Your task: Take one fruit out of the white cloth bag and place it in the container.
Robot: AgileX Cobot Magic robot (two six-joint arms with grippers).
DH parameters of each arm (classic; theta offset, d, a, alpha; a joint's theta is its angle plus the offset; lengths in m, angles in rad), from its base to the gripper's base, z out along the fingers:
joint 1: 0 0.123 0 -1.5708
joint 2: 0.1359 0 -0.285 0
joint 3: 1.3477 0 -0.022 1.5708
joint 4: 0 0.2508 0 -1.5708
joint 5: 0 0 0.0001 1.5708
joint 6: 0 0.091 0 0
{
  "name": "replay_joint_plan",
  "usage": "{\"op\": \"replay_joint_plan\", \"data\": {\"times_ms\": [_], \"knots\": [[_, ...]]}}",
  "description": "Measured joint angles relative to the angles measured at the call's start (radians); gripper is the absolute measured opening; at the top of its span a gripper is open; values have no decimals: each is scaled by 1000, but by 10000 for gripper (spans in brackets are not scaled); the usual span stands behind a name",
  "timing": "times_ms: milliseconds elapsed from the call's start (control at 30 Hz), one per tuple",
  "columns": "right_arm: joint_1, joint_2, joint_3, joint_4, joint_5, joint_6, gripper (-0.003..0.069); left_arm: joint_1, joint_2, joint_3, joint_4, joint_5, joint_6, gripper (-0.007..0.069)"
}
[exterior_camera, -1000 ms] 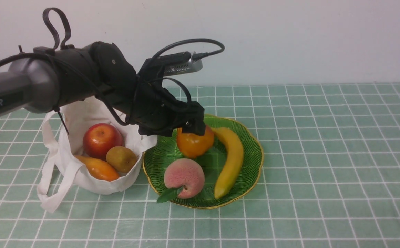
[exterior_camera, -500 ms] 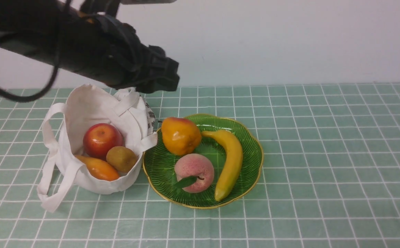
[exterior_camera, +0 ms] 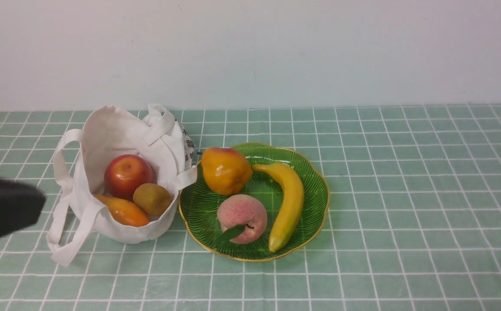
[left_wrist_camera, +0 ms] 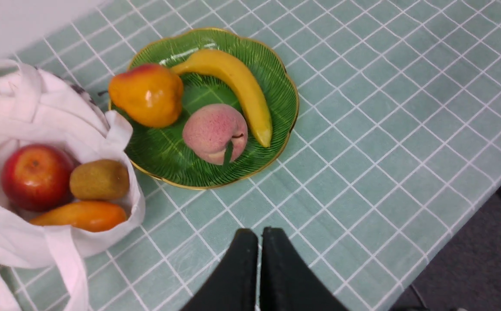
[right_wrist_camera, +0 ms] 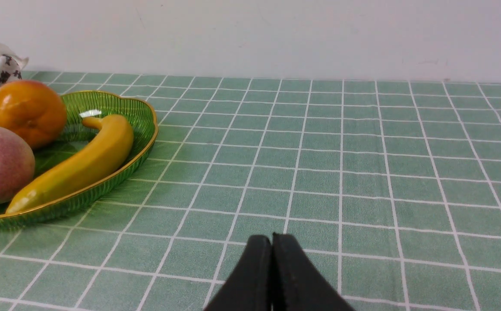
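The fruit [exterior_camera: 225, 170] lies in the container's [exterior_camera: 319, 194] upper-left part, centre frame, just right of the white cloth bag [exterior_camera: 103, 129] — left hand [left_wrist_camera: 259, 235] and right hand [right_wrist_camera: 272, 239] both pinched closed, empty.

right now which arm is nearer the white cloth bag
Left. The left arm is beside the white cloth bag; the right arm is past the container, on its side away from the bag.
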Motion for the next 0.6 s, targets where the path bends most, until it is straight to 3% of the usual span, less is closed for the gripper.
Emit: {"op": "replay_joint_plan", "data": {"times_ms": [167,200,267,600], "knots": [[0,0,0,0,0,0,-15,0,-284,240,37,-247,12,-8],[0,0,0,0,0,0,-15,0,-402,344,93,-379,12,-8],[0,0,0,0,0,0,-15,0,-497,430,121,-470,-6,-8],[0,0,0,0,1,0,-15,0,-596,663,25,-575,-329,-8]]}}
